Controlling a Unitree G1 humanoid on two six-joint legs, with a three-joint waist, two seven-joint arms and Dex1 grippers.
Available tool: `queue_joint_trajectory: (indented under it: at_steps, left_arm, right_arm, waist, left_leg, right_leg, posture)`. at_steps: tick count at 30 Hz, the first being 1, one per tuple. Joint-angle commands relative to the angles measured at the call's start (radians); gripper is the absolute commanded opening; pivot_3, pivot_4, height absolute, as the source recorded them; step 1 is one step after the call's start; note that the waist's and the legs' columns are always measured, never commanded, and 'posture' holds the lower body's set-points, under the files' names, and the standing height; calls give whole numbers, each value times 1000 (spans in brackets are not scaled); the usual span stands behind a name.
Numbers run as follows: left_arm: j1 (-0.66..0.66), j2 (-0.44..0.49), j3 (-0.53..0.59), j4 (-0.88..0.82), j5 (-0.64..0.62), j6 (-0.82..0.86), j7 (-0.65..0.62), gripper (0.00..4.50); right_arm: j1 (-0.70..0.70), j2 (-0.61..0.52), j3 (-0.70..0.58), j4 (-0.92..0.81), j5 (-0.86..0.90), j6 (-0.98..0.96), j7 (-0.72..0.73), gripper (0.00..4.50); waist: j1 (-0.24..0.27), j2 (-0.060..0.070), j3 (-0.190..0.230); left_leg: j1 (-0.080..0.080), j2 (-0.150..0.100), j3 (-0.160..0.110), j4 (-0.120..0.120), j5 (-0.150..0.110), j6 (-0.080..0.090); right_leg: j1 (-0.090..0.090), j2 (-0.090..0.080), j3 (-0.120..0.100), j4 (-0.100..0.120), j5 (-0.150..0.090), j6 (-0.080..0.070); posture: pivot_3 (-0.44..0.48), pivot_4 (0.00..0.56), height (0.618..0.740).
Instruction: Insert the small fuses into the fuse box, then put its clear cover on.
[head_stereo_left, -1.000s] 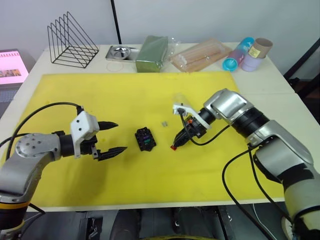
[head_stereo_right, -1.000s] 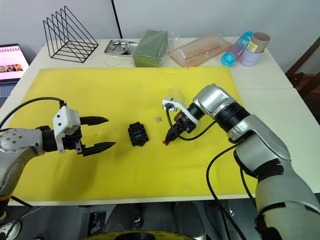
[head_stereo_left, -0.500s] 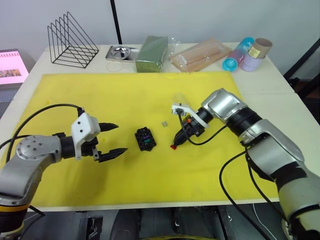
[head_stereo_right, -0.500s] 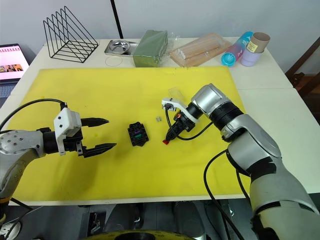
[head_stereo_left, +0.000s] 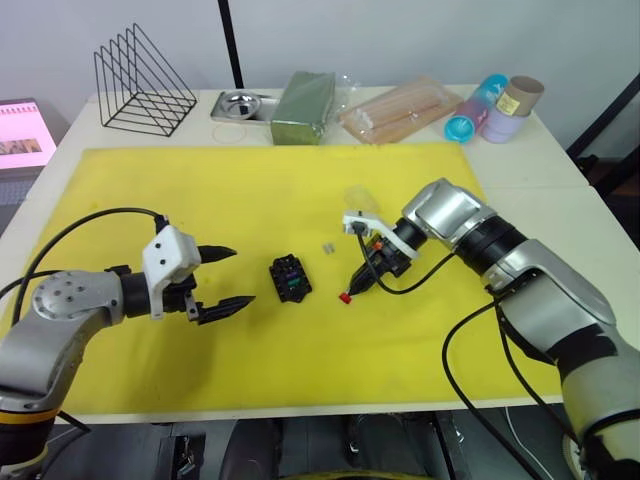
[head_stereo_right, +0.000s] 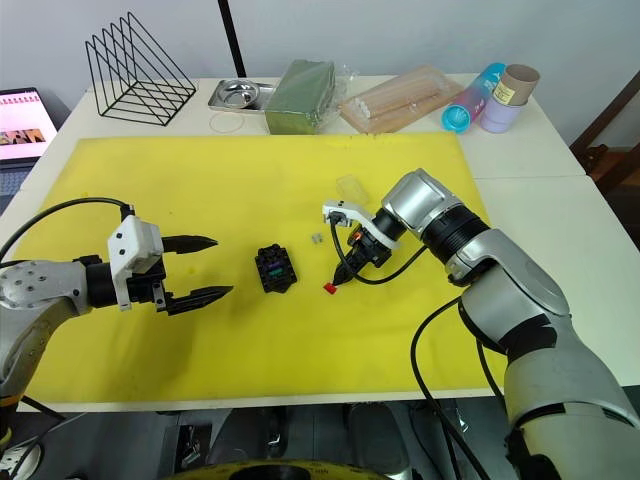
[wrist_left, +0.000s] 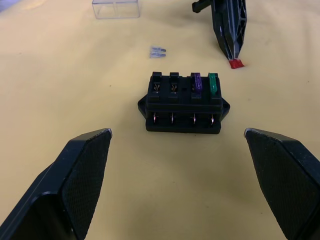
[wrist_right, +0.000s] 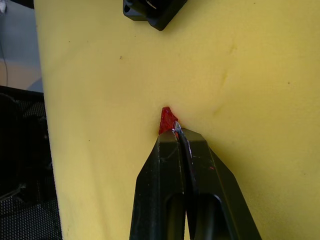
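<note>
Our right gripper (wrist_right: 176, 131) has its fingers pressed together on the metal legs of the red fuse (wrist_right: 167, 120), which sits at their tips, seemingly touching the mat (head_stereo_left: 250, 190). The box (wrist_left: 183, 102) lies to this gripper's left, between the two arms, nearer the left one; its long axis runs across the left gripper's (wrist_left: 180, 170) wide-open fingers. Purple and green fuses already stand in two slots; two stay empty. The tan fuse (wrist_left: 158, 51) and cover (wrist_left: 116, 8) lie beyond the box.
</note>
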Motion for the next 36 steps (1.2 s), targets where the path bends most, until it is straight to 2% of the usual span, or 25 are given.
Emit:
queue_joint_trajectory:
  at_steps: [1, 7, 11, 19, 24, 30, 33, 36]
  left_arm:
    - [1, 3, 13, -35, -9, -6, 7, 4500]
    - [13, 2, 19, -43, -11, -5, 11, 4500]
    - [20, 1, 16, -40, -10, -11, 11, 4500]
    - [-6, -4, -3, -15, -4, -19, 1, 4500]
    - [-23, -5, -14, 5, 0, -27, -9, 4500]
    - [-46, -4, -28, 32, 6, -40, -21, 4500]
    - [-48, -2, -28, 38, 9, -45, -26, 4500]
    - [-46, -2, -24, 37, 9, -47, -27, 4500]
  right_arm:
    - [-10, -3, -20, -6, 16, 34, 2, 47]
    - [-3, -57, -98, -52, 29, 180, 2, 47]
    - [59, -130, -135, -181, 51, 288, -15, 47]
    - [164, -161, -289, -349, 148, 552, -183, 47]
    - [183, -167, -366, -419, 181, 522, -261, 47]
    - [134, -134, -363, -382, 160, 363, -279, 47]
    - [107, -126, -327, -353, 140, 278, -238, 666]
    - [86, -114, -293, -307, 117, 220, -198, 1665]
  waist:
    - [0, 0, 0]
    - [1, 0, 0]
    - [4, 0, 0]
    - [1, 0, 0]
    - [1, 0, 0]
    - [-1, 0, 0]
    - [0, 0, 0]
    - [1, 0, 0]
  left_leg:
    - [0, 0, 0, 0, 0, 0]
    - [0, 0, 0, 0, 0, 0]
    - [0, 0, 0, 0, 0, 0]
    - [0, 0, 0, 0, 0, 0]
    - [0, -1, 0, 1, 0, 0]
    - [0, -1, 0, 0, 0, 0]
    - [0, 0, 0, 0, 0, 0]
    - [0, 0, 0, 0, 0, 0]
  right_leg:
    - [0, 0, 0, 0, 0, 0]
    - [0, 0, 0, 0, 0, 0]
    - [0, -1, 0, 0, 0, 0]
    - [-1, 1, 0, 1, 0, 0]
    - [0, 0, 0, 1, 0, 0]
    - [0, 1, 0, 1, 0, 0]
    - [-1, 1, 0, 1, 0, 0]
    - [-1, 1, 0, 1, 0, 0]
  posture:
    - [0, 150, 740]
    - [0, 150, 740]
    - [0, 150, 740]
    - [0, 150, 740]
    - [0, 150, 740]
    - [0, 150, 740]
    - [0, 150, 740]
    - [0, 150, 740]
